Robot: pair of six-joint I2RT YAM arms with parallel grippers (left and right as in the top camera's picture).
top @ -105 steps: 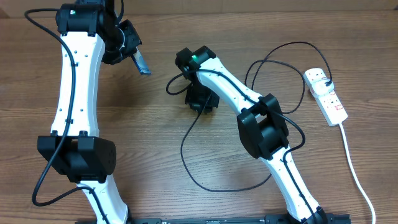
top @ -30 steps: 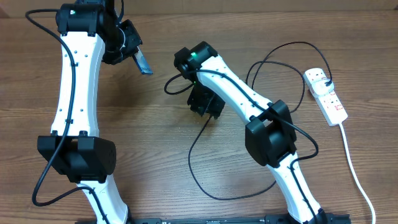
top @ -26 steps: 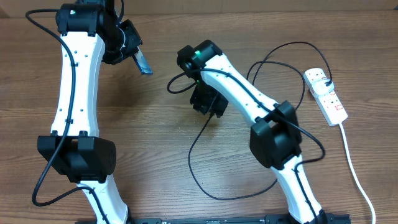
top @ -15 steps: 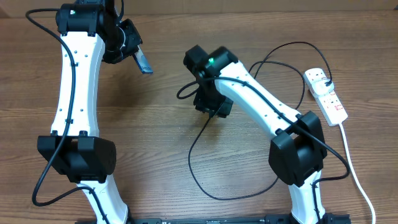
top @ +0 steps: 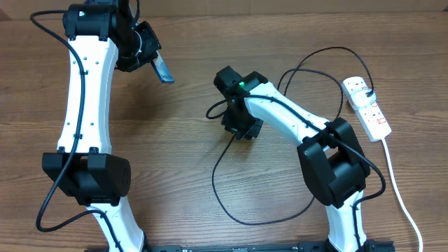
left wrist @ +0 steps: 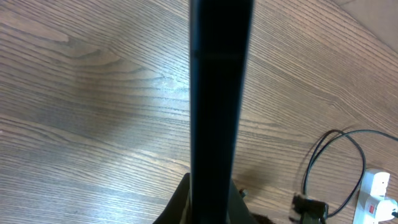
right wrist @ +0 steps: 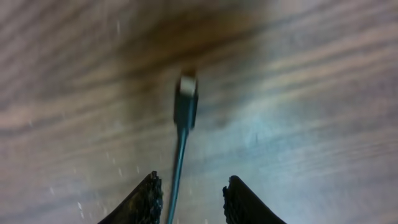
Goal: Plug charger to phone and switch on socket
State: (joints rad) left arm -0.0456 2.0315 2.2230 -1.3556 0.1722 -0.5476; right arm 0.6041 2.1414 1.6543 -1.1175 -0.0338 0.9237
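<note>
My left gripper (top: 150, 59) is shut on the phone (top: 162, 70) and holds it raised and tilted at the back left. In the left wrist view the phone is a dark bar seen edge-on (left wrist: 217, 93). My right gripper (top: 241, 127) is open, low over the table's middle. In the right wrist view the charger's connector tip (right wrist: 186, 98) lies ahead of the open fingers (right wrist: 191, 200), and its thin cable runs back between them, close to the left finger. The black cable (top: 222, 183) loops across the table to a plug (top: 369, 94) in the white socket (top: 367, 109) at the right.
The socket's thick white cord (top: 400, 190) runs down the right side to the front edge. Loops of black cable (top: 308, 66) lie between the right arm and the socket. The socket's end also shows at the lower right of the left wrist view (left wrist: 378, 200).
My right arm has swung to the right and its gripper has shifted right and slightly forward along the cable. The left arm and the phone have not moved.
</note>
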